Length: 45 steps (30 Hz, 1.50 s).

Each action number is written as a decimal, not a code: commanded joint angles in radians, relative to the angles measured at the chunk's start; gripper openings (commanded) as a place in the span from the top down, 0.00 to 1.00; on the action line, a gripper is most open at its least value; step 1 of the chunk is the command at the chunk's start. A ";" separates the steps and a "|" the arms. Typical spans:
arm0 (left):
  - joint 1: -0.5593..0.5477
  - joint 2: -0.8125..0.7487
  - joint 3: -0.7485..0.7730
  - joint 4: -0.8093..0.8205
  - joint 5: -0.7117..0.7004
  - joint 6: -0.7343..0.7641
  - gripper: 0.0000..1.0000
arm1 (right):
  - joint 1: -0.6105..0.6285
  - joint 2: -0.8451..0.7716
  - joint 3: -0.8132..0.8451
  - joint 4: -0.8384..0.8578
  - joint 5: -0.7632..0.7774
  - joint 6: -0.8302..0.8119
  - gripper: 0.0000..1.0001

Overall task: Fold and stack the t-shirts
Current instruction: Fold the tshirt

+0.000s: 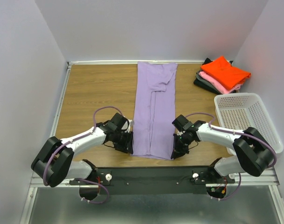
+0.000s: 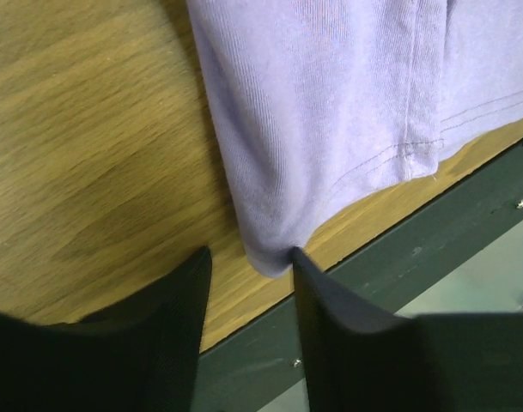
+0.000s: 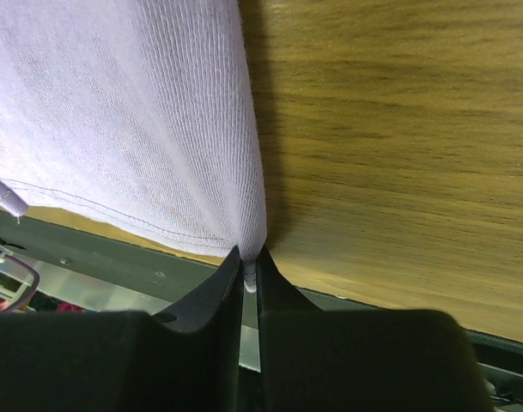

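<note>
Okay, so the lavender t-shirt (image 1: 154,109) is laid out in the middle of the wooden table (image 1: 95,88) as one long narrow strip, sides folded in. It runs from the far edge all the way to the near edge, collar end far and hem end near.

The right gripper (image 3: 250,256) is at the near-right corner of that strip, and its jaws are pinched tight on the fabric. In the wrist view the cloth bunches right into the slit between the fingers.

The left gripper (image 2: 249,254) is at the near-left corner, and its jaws are standing apart, not clamped on anything. The corner of the hem sits right at the mouth, touching the tip of one finger (image 2: 317,292), with bare wood showing in the rest of the gap.

Over in the far-right corner there's a folded pile: orange-red shirt (image 1: 230,71) on top, pink shirt (image 1: 219,84) under it, dark grey shirt (image 1: 204,80) at the bottom. Just nearer than that on the right is a white mesh basket (image 1: 238,96).
</note>
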 commanded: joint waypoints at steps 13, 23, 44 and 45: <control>-0.041 0.065 0.026 0.038 0.043 0.030 1.00 | 0.012 0.001 0.016 -0.058 0.088 -0.032 0.98; -0.040 0.030 0.213 -0.048 -0.117 0.033 1.00 | 0.011 -0.032 0.276 -0.242 0.280 -0.025 0.98; 0.032 0.268 0.522 -0.014 -0.273 0.082 1.00 | -0.101 0.258 0.644 -0.201 0.636 -0.162 0.98; 0.049 0.277 0.531 -0.011 -0.278 0.081 1.00 | -0.107 0.271 0.654 -0.190 0.650 -0.170 0.98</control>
